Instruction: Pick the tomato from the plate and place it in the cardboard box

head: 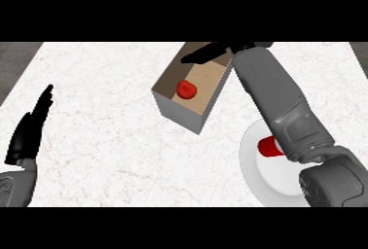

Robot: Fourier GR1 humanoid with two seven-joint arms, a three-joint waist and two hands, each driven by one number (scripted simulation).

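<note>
Surface [115, 146]: a pale marbled top is seen from steeply above, carrying all the things.
Right arm [280, 102]: a grey forearm is stretched from the near right corner toward the far edge, crossing over the plate.
Cardboard box [176, 111]: an open brown box is set near the far edge, right of the middle, its mouth upward.
Plate [255, 168]: a white round plate lies near the right edge; a small red thing [268, 147] is seen on it, partly hidden by the forearm, and cannot be identified.
Left hand [28, 131]: held at the left edge, fingers straight and up, at rest, holding nothing.
Right hand [208, 52]: poised over the box's far end, fingers spread open, with nothing held.
Tomato [187, 89]: a red tomato lies inside the box, on its floor.
Step in hand: the placing appears to be done, the tomato being released.
Next move: the right arm would need to be lifted clear without the box's wall being knocked.
</note>
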